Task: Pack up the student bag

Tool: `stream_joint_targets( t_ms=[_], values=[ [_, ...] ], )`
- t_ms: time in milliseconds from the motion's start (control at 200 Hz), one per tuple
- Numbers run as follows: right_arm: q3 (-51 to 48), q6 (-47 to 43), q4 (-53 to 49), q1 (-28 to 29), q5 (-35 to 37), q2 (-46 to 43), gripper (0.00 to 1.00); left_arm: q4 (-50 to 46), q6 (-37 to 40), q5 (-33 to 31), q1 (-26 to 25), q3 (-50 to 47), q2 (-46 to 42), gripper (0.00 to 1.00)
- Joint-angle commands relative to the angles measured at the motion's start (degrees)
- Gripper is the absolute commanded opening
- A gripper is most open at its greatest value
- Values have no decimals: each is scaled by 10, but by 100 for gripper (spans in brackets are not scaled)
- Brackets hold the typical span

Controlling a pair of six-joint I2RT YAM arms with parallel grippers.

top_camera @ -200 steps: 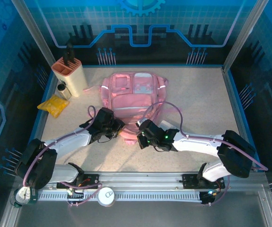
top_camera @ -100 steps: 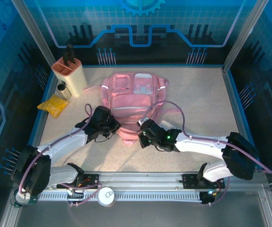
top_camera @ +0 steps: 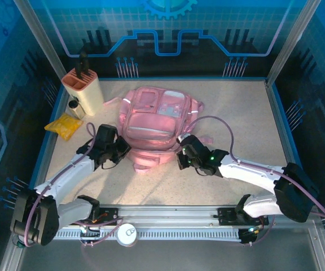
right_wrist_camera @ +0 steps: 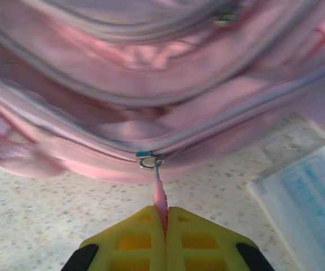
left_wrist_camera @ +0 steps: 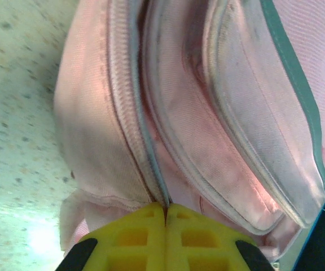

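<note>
1. Locate the large soft pink fabric backpack [top_camera: 153, 121] lying flat on the speckled tabletop [top_camera: 236, 113], just above the centre of the top view.
2. Check the right gripper [right_wrist_camera: 163, 217] at the bottom centre of the right wrist view. Note the yellow pads pressed fully together, clamping the small pink zip pull tab [right_wrist_camera: 159, 197] that hangs from the metal slider [right_wrist_camera: 146, 162].
3. Check the left gripper [left_wrist_camera: 165, 212] at the bottom centre of the left wrist view. Note the pads likewise fully together, pinching the backpack's edge where the zip line runs in.
4. Draw the pull tab along the zip track, never away from it. Expect a sideways tug to slip the thin tab out of the pads.
5. Use the left pinch as an anchor. Tension the seam so the soft fabric does not bunch ahead of the slider.
6. Treat as unknown whether the left pads hold a tab or only fabric, which compartment the zip serves, and how far it stands open.
7. Disregard the pale blue-white flat shape [right_wrist_camera: 298, 195], cut off at the lower right of the right wrist view and not identifiable.
</note>
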Motion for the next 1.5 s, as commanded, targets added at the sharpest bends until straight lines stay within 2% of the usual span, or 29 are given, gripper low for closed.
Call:
stream_joint_targets(
  t_ms=[0, 70, 160, 260, 295, 340, 395, 480, 580, 820, 956, 1116, 1226, 1296, 1496],
  values=[
    [12, -9, -66, -24, 29, 2, 0, -55, 62, -63, 43, 32, -27, 0],
    [27, -11, -58, -17, 20, 12, 0, -58, 87, -65, 65, 35, -26, 0],
    [48, -19, -49, 5, 4, 26, 0, -78, 113, -29, 102, 53, -4, 0],
    [59, -20, -33, 28, -18, 40, 0, -85, 126, -25, 107, 65, -5, 0],
    [59, -18, -26, 32, -25, 43, 0, -83, 123, -19, 108, 62, -13, 9],
    [58, -14, -17, 35, -31, 46, 0, -82, 113, -4, 106, 57, -24, 25],
    [57, -7, -14, 38, -35, 50, 0, -71, 86, 18, 99, 45, -41, 35],
    [51, 0, -9, 38, -37, 51, 0, -36, 22, 24, 52, 11, -84, 46],
    [39, 3, -2, 38, -32, 49, 0, 4, -55, -8, -39, -22, -120, 57],
    [24, 6, 7, 38, -33, 48, 0, 81, -175, -73, -226, -22, -49, 74],
    [23, 6, 12, 38, -40, 47, 0, 128, -237, -97, -274, -4, 18, 80],
    [18, 7, 20, 38, -37, 45, 0, 157, -286, -101, -291, 23, 104, 87],
    [16, 6, 25, 39, -40, 44, 0, 168, -300, -140, -290, 25, 141, 86],
    [16, 6, 23, 39, -40, 46, 0, 161, -300, -160, -288, 31, 156, 80],
    [19, 4, 22, 40, -31, 48, 0, 126, -292, -185, -284, 36, 177, 50]
  ],
)
